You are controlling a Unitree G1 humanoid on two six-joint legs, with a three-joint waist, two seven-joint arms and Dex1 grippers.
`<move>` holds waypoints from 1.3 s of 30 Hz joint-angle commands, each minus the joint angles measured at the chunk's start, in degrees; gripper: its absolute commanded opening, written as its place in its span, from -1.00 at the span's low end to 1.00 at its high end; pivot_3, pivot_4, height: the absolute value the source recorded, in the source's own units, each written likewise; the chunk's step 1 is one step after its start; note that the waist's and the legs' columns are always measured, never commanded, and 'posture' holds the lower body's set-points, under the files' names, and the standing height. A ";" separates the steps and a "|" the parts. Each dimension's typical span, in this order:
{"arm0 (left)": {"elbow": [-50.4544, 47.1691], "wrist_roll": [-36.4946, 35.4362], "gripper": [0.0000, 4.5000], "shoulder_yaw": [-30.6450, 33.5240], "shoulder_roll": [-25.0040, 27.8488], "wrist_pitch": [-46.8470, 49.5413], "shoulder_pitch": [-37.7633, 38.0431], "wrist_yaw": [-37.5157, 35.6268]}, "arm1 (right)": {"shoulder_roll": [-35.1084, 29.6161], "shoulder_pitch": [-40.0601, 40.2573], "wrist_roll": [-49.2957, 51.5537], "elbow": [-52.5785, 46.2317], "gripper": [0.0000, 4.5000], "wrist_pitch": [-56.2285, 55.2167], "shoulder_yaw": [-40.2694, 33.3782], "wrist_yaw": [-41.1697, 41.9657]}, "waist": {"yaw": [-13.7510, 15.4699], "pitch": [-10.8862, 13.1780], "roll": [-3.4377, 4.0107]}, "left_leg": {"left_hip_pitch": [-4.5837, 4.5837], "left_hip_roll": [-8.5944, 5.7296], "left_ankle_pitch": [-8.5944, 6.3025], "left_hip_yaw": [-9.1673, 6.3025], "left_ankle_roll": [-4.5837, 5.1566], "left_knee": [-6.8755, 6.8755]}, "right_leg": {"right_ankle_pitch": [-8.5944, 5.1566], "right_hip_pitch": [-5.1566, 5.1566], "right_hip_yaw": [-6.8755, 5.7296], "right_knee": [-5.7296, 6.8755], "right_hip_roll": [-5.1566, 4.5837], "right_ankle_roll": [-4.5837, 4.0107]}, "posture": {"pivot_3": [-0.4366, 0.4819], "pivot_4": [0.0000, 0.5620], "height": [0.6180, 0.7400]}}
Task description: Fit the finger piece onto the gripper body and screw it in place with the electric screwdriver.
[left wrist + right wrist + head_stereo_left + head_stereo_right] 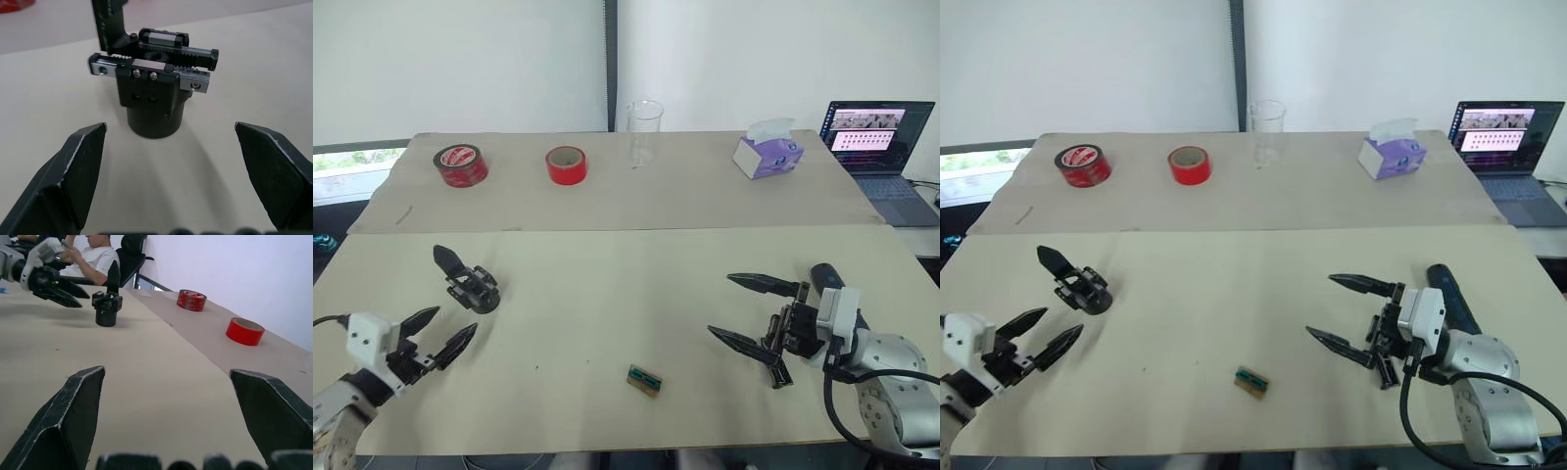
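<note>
The gripper body point(477, 290) stands on the near-left part of the table, and a finger already fitted rises from it as a pointed black prong; the loose finger piece lies on the table under my right gripper, mostly hidden. My left gripper point(454, 320) hovers open just in front of it, the body lying between and beyond its fingers point(73, 171) in the left wrist view. On the right, my right gripper point(722, 305) is open and empty, pointing left across the table. The electric screwdriver point(824, 276) lies behind the right gripper, mostly hidden by the wrist. The right wrist view shows the body point(107, 308) far off.
A small green-and-tan block point(645, 380) lies near the front edge. At the back stand two red tape rolls point(461, 164) point(567, 164), a clear beaker point(645, 127), a tissue box point(767, 153) and a laptop point(879, 137). A seated person point(93, 257) appears beyond the table.
</note>
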 commanded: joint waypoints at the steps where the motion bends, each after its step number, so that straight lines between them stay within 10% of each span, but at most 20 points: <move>1: 4.74 2.83 0.98 -2.32 1.38 -1.15 -2.76 -1.16 | -0.84 1.18 0.04 -1.52 1.00 -1.16 -1.33 -0.28 | 0.06 0.00 0.00 | 0.00 0.00 0.00 0.00 0.00 0.00 | 0.00 -0.01 -0.01 0.00 0.00 0.00 | -0.05 -0.47 1.00; 23: 29.24 9.99 0.98 -9.70 1.17 -13.21 -21.61 -5.45 | -0.19 9.65 -1.67 0.43 1.00 -7.17 -3.79 -0.67 | 0.31 -0.06 0.09 | 0.01 -0.01 0.04 0.01 -0.05 0.00 | 0.03 -0.08 0.02 0.12 0.00 -0.04 | -0.05 -0.47 1.00; 29: 33.10 9.47 0.04 -9.26 0.23 -17.04 -23.89 -5.81 | -0.18 9.87 -1.79 0.78 1.00 -7.65 -4.04 -1.35 | 0.35 -0.15 0.24 | 0.02 -0.01 0.04 0.01 -0.05 0.00 | 0.03 -0.08 0.01 0.13 0.01 -0.04 | -0.05 -0.47 1.00; 39: 9.48 2.56 0.04 -19.52 -5.82 -7.78 -28.11 -14.46 | -1.30 19.23 -0.22 -4.00 1.00 -7.17 -10.62 -1.64 | 2.42 -0.13 0.22 | -0.22 -0.08 -0.02 -0.04 0.05 0.32 | 0.07 -0.09 -0.04 0.08 -0.07 0.03 | -0.05 -0.47 1.00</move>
